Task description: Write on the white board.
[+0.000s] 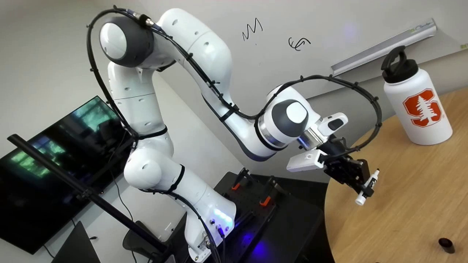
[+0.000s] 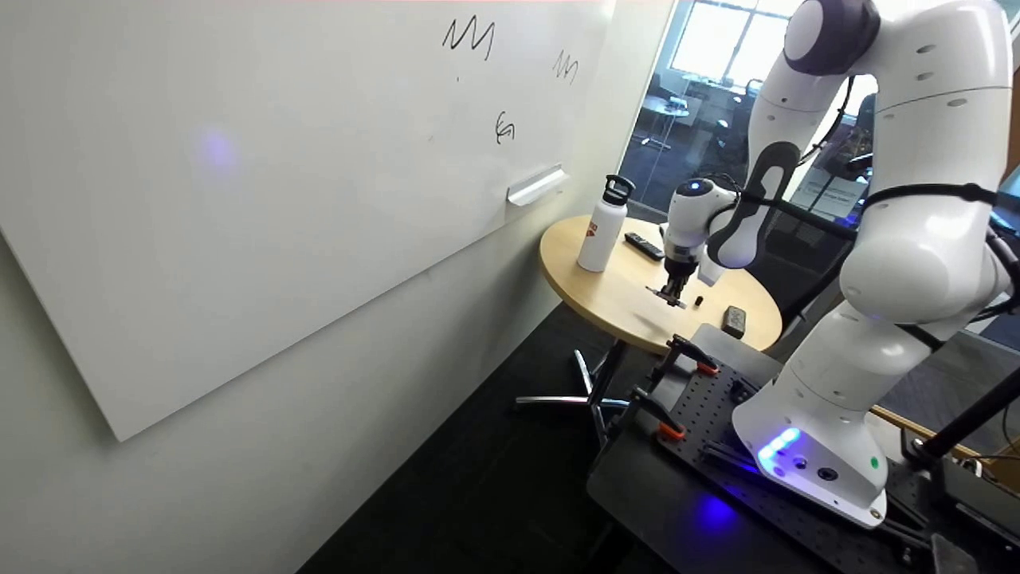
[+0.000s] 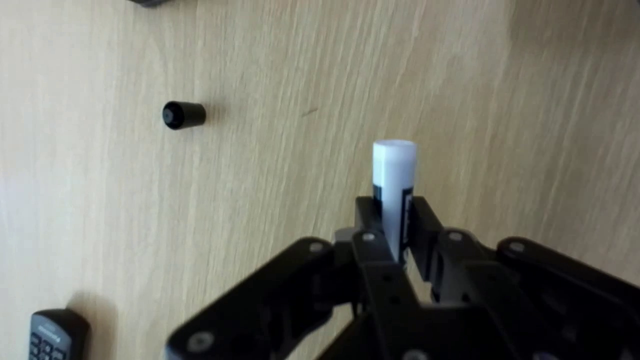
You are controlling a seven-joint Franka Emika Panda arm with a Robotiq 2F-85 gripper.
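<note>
The white board is a large glossy panel on the wall with small black scribbles, and it also shows in an exterior view. My gripper is shut on a white marker with a black label, held above the round table and apart from the board. The marker's dark narrow tip points up and away in that view. In the wrist view the marker's white end sticks out from between the fingers of the gripper; its tip is hidden there. A black cap lies on the table.
A white bottle with a black lid stands on the round wooden table near the wall. A remote and a dark eraser-like block lie on the table. A silver tray rail juts from the board's lower part.
</note>
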